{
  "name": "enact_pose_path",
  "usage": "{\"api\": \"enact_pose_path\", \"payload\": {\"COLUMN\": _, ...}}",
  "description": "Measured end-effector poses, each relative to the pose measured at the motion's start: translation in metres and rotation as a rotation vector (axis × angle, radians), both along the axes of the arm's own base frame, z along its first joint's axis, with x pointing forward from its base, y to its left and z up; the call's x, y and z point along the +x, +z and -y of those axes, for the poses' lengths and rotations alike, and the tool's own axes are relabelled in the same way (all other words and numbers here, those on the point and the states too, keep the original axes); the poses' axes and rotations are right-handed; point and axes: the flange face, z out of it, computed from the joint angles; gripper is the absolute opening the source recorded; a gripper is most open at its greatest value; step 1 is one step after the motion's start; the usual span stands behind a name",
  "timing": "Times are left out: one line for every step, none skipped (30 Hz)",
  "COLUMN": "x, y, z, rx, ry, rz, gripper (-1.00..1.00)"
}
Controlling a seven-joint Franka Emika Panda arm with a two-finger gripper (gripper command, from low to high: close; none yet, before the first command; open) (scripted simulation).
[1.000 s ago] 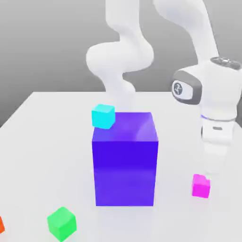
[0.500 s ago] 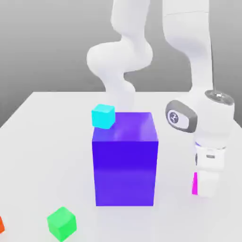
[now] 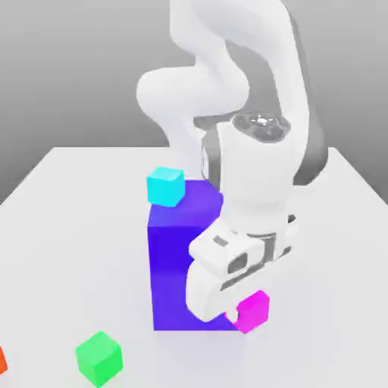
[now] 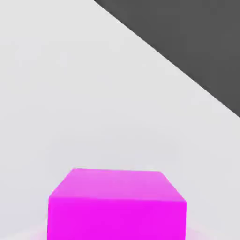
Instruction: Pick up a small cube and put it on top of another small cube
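— Exterior view first: what do we see changed?
— We see the white arm swung from the exterior view's right to the front of the big blue-violet block (image 3: 170, 250), now covering much of its face. The small bright magenta-pink cube (image 3: 252, 311) has shifted towards the exterior view's left and sits near the block's lower corner.
— How does that cube look to us?
— Plain, glossy faces, far smaller than the block. In the hand view it (image 4: 117, 206) is held up above the pale desk (image 4: 70, 93).
— And the end effector (image 3: 236, 312)?
— It sits right at the cube and grips it.
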Motion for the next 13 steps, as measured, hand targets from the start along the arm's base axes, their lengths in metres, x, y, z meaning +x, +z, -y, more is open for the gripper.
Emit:
{"api": "enact_pose_path", "payload": {"x": 0.003, "y": 0.003, "z": 0.025, "rx": 0.000, "ry": -0.076, "rz": 0.001, "gripper": -1.00}}
{"api": "enact_pose_path", "payload": {"x": 0.004, "y": 0.007, "z": 0.050, "rx": 0.001, "ry": -0.154, "rz": 0.001, "gripper": -1.00}}
{"api": "enact_pose_path", "payload": {"x": 0.004, "y": 0.008, "z": 0.074, "rx": 0.002, "ry": -0.236, "rz": 0.001, "gripper": -1.00}}
{"api": "enact_pose_path", "payload": {"x": 0.004, "y": 0.005, "z": 0.099, "rx": 0.003, "ry": -0.317, "rz": 0.001, "gripper": -1.00}}
{"api": "enact_pose_path", "payload": {"x": 0.004, "y": -0.003, "z": 0.124, "rx": 0.005, "ry": -0.398, "rz": 0.002, "gripper": -1.00}}
{"api": "enact_pose_path", "payload": {"x": 0.004, "y": -0.015, "z": 0.138, "rx": 0.005, "ry": -0.445, "rz": 0.003, "gripper": -1.00}}
{"api": "enact_pose_path", "payload": {"x": 0.003, "y": -0.028, "z": 0.146, "rx": 0.005, "ry": -0.470, "rz": 0.003, "gripper": -1.00}}
{"api": "enact_pose_path", "payload": {"x": 0.002, "y": -0.039, "z": 0.150, "rx": 0.004, "ry": -0.482, "rz": 0.002, "gripper": 1.00}}
{"api": "enact_pose_path", "payload": {"x": 0.002, "y": -0.039, "z": 0.150, "rx": 0.004, "ry": -0.482, "rz": 0.002, "gripper": 1.00}}
{"api": "enact_pose_path", "payload": {"x": 0.002, "y": -0.039, "z": 0.150, "rx": 0.004, "ry": -0.482, "rz": 0.002, "gripper": 1.00}}
{"api": "enact_pose_path", "payload": {"x": 0.002, "y": -0.039, "z": 0.150, "rx": 0.004, "ry": -0.482, "rz": 0.002, "gripper": 1.00}}
{"api": "enact_pose_path", "payload": {"x": 0.002, "y": -0.039, "z": 0.150, "rx": 0.004, "ry": -0.482, "rz": 0.002, "gripper": 1.00}}
{"api": "enact_pose_path", "payload": {"x": 0.002, "y": -0.039, "z": 0.150, "rx": 0.004, "ry": -0.482, "rz": 0.002, "gripper": 1.00}}
